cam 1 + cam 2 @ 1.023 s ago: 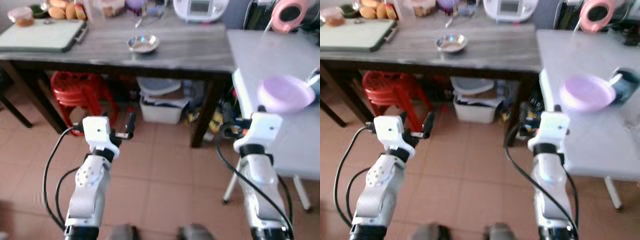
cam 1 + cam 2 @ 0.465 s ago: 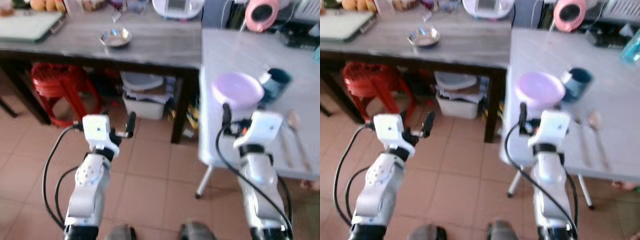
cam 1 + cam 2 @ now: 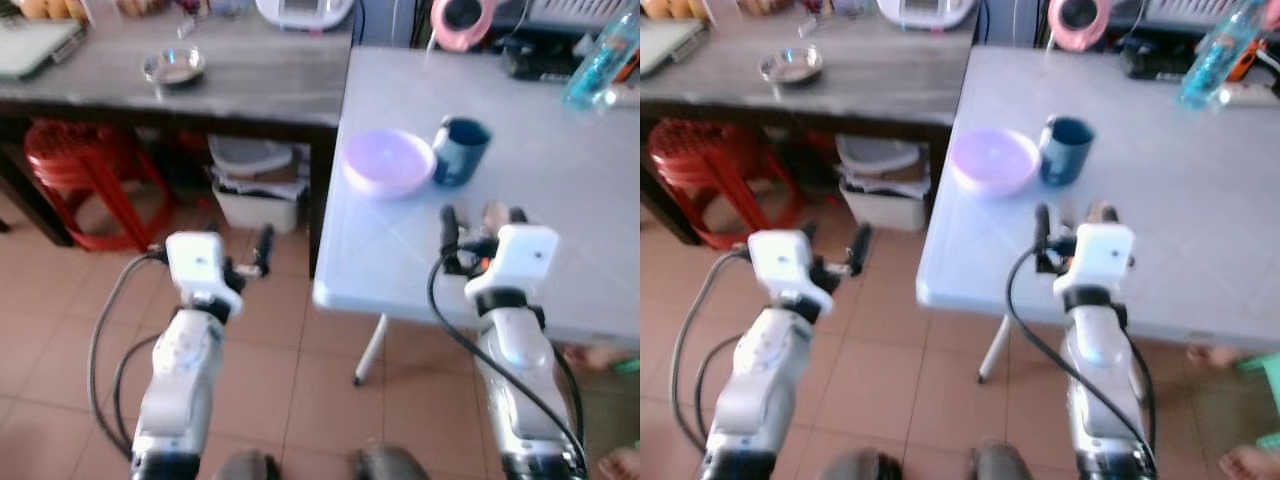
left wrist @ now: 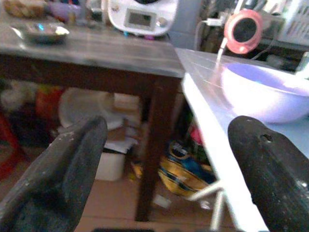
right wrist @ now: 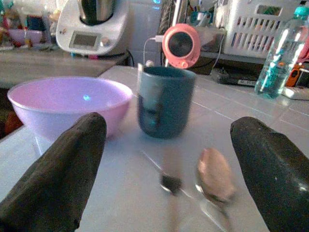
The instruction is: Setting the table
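A lilac bowl (image 3: 387, 163) and a dark blue mug (image 3: 461, 150) stand side by side near the left edge of the white table (image 3: 560, 200). Two spoons lie just in front of them, a pale-headed one (image 5: 213, 177) and a metal one (image 5: 170, 182). My right gripper (image 3: 482, 214) is open, held low over the table's near part with the spoons ahead between its fingers and the mug beyond. My left gripper (image 4: 166, 125) is open with nothing in it, out over the tiled floor left of the white table.
A dark wooden table (image 3: 250, 85) at the left carries a steel bowl (image 3: 172, 66) and a white appliance (image 3: 300, 8). Under it are a red stool (image 3: 75, 165) and storage boxes (image 3: 250, 185). A pink round gadget (image 3: 460, 18) and a water bottle (image 3: 600, 62) stand at the back.
The whole view has swung to the right, bringing the white table in front of me. My right gripper now reaches over its edge near the spoons. Both grippers stay open.
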Motion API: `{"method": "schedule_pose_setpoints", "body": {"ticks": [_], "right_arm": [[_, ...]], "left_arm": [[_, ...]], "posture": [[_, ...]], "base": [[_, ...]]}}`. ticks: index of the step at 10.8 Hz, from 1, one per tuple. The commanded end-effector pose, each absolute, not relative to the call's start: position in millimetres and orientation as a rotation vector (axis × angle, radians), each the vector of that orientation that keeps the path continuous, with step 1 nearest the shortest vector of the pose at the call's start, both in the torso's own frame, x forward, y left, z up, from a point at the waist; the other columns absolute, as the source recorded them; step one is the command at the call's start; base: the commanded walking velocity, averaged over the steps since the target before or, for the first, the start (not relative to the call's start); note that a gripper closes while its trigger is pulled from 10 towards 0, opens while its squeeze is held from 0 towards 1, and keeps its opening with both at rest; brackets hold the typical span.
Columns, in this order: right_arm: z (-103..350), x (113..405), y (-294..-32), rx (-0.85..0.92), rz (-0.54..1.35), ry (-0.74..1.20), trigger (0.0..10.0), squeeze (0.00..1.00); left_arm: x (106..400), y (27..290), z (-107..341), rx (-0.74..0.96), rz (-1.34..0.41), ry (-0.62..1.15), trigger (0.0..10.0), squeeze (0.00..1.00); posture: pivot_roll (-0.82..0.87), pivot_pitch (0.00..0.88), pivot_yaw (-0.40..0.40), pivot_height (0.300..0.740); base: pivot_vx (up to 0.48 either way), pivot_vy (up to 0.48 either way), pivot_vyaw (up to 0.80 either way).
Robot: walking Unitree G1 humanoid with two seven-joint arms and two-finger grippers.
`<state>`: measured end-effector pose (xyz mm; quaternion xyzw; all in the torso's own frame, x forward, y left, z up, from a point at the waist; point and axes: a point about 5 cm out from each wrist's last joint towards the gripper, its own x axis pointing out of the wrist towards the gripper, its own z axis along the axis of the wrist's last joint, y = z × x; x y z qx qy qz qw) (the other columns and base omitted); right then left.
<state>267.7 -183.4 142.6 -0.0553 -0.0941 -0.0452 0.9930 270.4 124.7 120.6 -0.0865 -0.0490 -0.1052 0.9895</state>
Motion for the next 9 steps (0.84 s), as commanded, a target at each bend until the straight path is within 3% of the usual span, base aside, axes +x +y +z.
{"method": "schedule_pose_setpoints", "body": {"ticks": [1,3,9], "right_arm": [[149.2,268.4,-181.7,-0.114,-0.084,-0.218,10.0,0.0],[149.1,268.1,-182.4,-0.107,-0.087,-0.218,10.0,0.0],[160.7,273.4,-174.3,-0.194,0.002,-0.287,10.0,0.0]], "left_arm": [[269.4,122.8,124.0,-0.175,-0.235,-0.118,10.0,0.0],[268.7,121.3,125.0,-0.182,-0.242,-0.123,10.0,0.0],[268.0,120.8,126.2,-0.192,-0.253,-0.131,10.0,0.0]], "posture": [[-0.08,0.1,0.031,0.74],[-0.08,0.101,0.027,0.74],[-0.08,0.112,0.023,0.74]], "base": [[0.0,0.0,0.74],[0.0,0.0,0.0],[0.279,0.0,0.0]]}}
